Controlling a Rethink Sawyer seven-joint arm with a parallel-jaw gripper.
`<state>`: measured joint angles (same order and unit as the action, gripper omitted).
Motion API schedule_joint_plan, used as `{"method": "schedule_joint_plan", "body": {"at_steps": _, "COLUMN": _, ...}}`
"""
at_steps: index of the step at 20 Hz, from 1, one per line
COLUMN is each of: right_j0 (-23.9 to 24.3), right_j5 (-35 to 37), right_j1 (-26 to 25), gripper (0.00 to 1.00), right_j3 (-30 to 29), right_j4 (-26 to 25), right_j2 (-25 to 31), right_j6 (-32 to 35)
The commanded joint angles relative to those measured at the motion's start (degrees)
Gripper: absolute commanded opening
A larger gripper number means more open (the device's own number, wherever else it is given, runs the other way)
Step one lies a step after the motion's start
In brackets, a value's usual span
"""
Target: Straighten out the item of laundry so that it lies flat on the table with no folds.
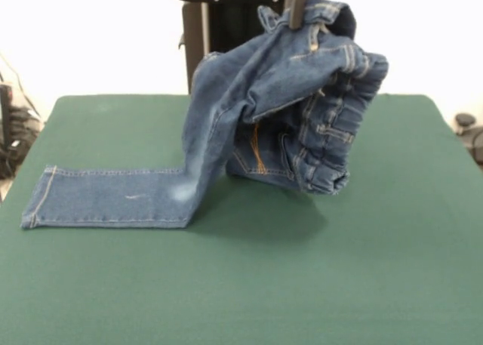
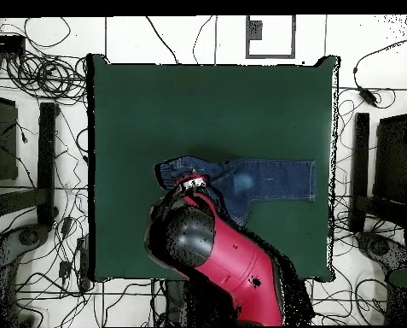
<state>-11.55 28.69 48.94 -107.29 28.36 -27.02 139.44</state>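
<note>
The blue denim jeans (image 1: pixel 249 126) hang bunched from my gripper (image 1: pixel 295 19), which comes down from the top edge and is shut on the cloth near the waistband. The waist and one leg are lifted and folded over. The other leg (image 1: pixel 106 196) lies flat on the dark green table (image 1: pixel 241 284), stretching to the left. In the overhead view the jeans (image 2: pixel 270 180) lie right of centre, and my red and black arm (image 2: pixel 211 252) covers their waist end; the gripper (image 2: pixel 192 181) shows only partly under the arm.
The robot's black pedestal (image 1: pixel 219 35) stands behind the table's far edge. Cables and dark stands (image 2: pixel 44 162) surround the table on the floor. Green surface lies open in front of the jeans (image 1: pixel 339 284).
</note>
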Motion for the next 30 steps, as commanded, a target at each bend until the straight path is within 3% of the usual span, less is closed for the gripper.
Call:
{"method": "schedule_joint_plan", "body": {"at_steps": 1, "right_j0": -0.6, "right_j5": -6.0, "right_j1": -3.6, "gripper": 0.00, "right_j3": -4.3, "right_j4": 4.3, "right_j2": 7.4, "right_j6": 13.6}}
{"method": "schedule_joint_plan", "body": {"at_steps": 16, "right_j0": 0.3, "right_j5": -10.8, "right_j1": -3.6, "gripper": 0.00, "right_j3": -7.7, "right_j4": 7.2, "right_j2": 10.9, "right_j6": 12.4}}
{"method": "schedule_joint_plan", "body": {"at_steps": 20, "right_j0": -0.1, "right_j5": -9.7, "right_j1": -2.7, "gripper": 0.00, "right_j3": -7.9, "right_j4": 7.6, "right_j2": 10.8, "right_j6": 12.4}}
{"method": "schedule_joint_plan", "body": {"at_steps": 30, "right_j0": -6.9, "right_j5": -0.4, "right_j1": -1.4, "gripper": 0.00, "right_j3": -3.6, "right_j4": 7.6, "right_j2": 4.4, "right_j6": 19.0}}
